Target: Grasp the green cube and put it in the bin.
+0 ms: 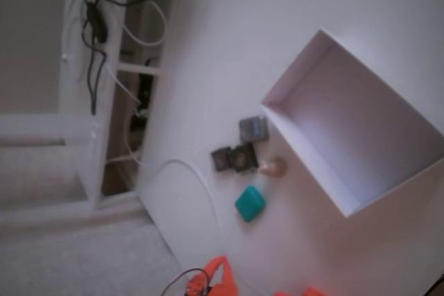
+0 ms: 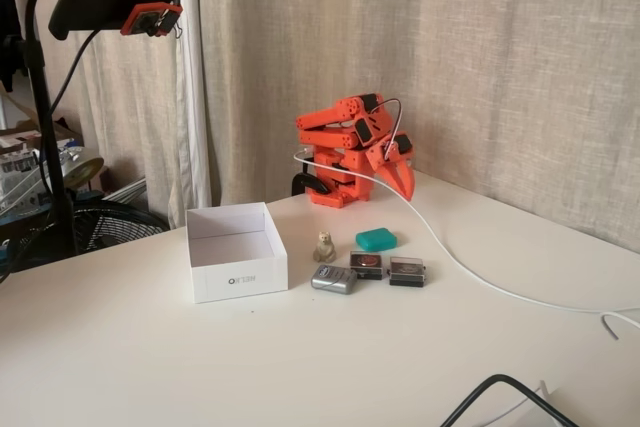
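While your orange arm (image 2: 350,147) sits folded at the far edge of the white table (image 2: 150,367), the green cube (image 2: 376,239) lies untouched on the tabletop just in front of it. Your gripper (image 2: 404,175) hangs tucked against the arm, pointing down and well apart from the cube; its jaws look closed on nothing, though the view is too small to be sure. In the view from above, the cube (image 1: 250,204) rests close to the bin's near wall, with a small beige figurine (image 1: 272,166) between them. Three dark grey blocks (image 2: 369,265) cluster beside it toward the table's middle; leave them be. The bin (image 2: 236,250), a white open box, stands empty toward the table's left side as the front view shows it. A white cable (image 2: 470,269) trails from the arm across the right of the tabletop, passing close to the cube.

By the look of things, you are at the very start: the reach has not begun. Your next move calls for unfolding the arm, opening the jaws wide and lowering them over the cube alone, clear of the figurine and cable, before carrying it over the bin's wall.
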{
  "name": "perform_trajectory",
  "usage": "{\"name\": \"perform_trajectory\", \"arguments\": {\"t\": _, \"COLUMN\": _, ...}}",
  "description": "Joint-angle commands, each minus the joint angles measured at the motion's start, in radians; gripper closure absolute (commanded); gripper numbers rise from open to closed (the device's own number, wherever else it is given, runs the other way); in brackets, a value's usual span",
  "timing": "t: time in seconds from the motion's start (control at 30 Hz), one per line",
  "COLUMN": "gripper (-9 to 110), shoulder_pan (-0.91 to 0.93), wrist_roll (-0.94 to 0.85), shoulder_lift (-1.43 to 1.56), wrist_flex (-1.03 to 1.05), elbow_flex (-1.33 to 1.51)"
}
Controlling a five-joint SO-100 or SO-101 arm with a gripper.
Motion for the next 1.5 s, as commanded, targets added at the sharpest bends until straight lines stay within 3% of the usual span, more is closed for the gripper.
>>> {"name": "perform_trajectory", "arguments": {"t": 0.0, "gripper": 110, "shoulder_pan": -0.002, "wrist_roll": 0.005, "shoulder_lift": 0.008, "wrist_flex": 0.003, "elbow_flex": -0.002}}
{"name": "perform_trajectory", "arguments": {"t": 1.3, "gripper": 110, "shoulder_pan": -0.017, "wrist_roll": -0.002, "shoulder_lift": 0.008, "wrist_flex": 0.003, "elbow_flex": -0.002}}
{"name": "perform_trajectory", "arguments": {"t": 1.47, "gripper": 101, "shoulder_pan": -0.046, "wrist_roll": 0.0, "shoulder_lift": 0.009, "wrist_flex": -0.023, "elbow_flex": 0.002}}
